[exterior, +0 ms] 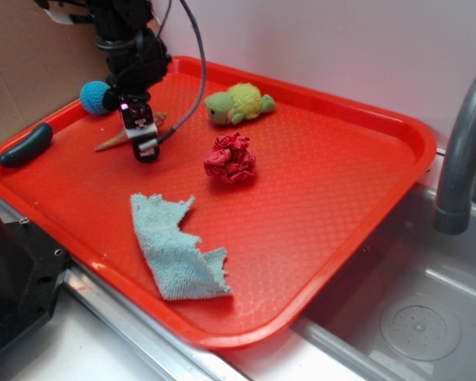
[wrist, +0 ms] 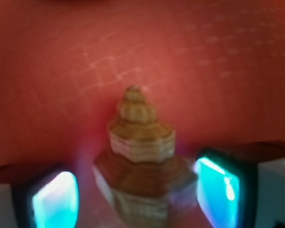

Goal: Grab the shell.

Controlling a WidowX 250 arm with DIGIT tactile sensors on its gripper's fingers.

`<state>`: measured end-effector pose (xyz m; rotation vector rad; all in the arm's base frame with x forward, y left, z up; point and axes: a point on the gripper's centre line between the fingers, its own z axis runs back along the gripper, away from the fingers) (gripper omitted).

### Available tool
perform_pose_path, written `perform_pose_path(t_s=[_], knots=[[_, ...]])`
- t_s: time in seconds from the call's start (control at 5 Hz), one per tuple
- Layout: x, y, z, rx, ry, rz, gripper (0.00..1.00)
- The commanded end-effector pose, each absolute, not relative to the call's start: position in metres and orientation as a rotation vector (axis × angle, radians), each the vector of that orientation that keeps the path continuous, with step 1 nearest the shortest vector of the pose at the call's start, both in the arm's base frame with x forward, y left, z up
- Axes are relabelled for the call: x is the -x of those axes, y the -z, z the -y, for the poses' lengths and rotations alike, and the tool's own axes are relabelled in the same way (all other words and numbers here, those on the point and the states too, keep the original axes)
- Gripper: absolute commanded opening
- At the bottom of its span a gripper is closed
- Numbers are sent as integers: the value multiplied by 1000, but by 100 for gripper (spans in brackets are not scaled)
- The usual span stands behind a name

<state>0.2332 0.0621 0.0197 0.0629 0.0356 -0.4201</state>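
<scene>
The tan-orange shell (exterior: 113, 144) lies on the red tray (exterior: 325, 159) near its far left, its thin point to the left and its wide end under the arm. My gripper (exterior: 140, 135) is down over the shell's wide part. In the wrist view the shell (wrist: 140, 142) fills the middle, its knobbly spiral pointing away. My gripper (wrist: 137, 197) is open with one glowing cyan pad (wrist: 54, 202) on each side of the shell. A gap shows on the left; the right pad is very close to the shell.
A blue crocheted ball (exterior: 95, 97) sits just behind the gripper. A green plush turtle (exterior: 238, 103), a red crumpled cloth (exterior: 230, 157) and a light blue rag (exterior: 178, 246) lie on the tray. A dark oblong object (exterior: 25, 145) rests on its left rim. A faucet (exterior: 460, 151) and sink (exterior: 428, 317) are at right.
</scene>
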Motion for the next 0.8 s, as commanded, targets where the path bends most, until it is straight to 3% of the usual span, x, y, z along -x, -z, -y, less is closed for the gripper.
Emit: perform_pose_path(t_s=[0.0, 0.2, 0.6], knots=[[-238, -35, -56, -69, 411, -11, 14], [-230, -62, -56, -121, 410, -20, 0], [-210, -161, -14, -99, 245, -24, 0]])
